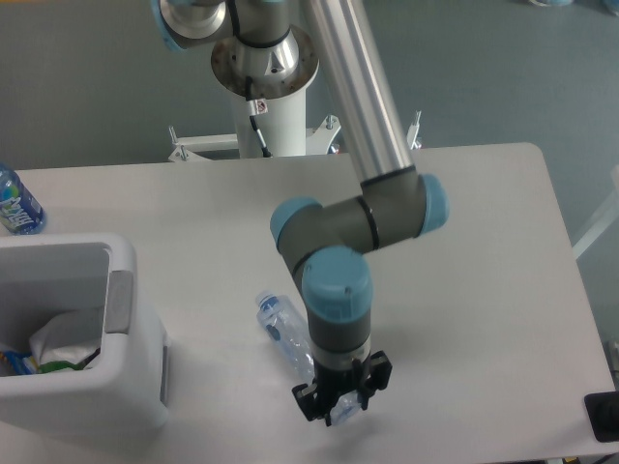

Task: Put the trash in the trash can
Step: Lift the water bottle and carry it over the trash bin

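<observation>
At 9 o'clock, a blue-labelled bottle (pixel 16 205) stands at the bench (pixel 484 251) edge. Toward 8 o'clock sits the white trash can (pixel 116 382), grey panel on its right wall, with a crumpled white wrapper (pixel 66 338) inside. Near 6 o'clock, a clear plastic bottle (pixel 286 332) is held slanted, its cap toward 10 o'clock. The gripper (pixel 342 398) points down over its lower end, fingers closed around that end.

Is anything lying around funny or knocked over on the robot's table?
No. A long clear plastic bottle is held on its side above the white table, partly under the gripper, not in the big white plastic bin. Nothing looks spilled or broken.
</observation>
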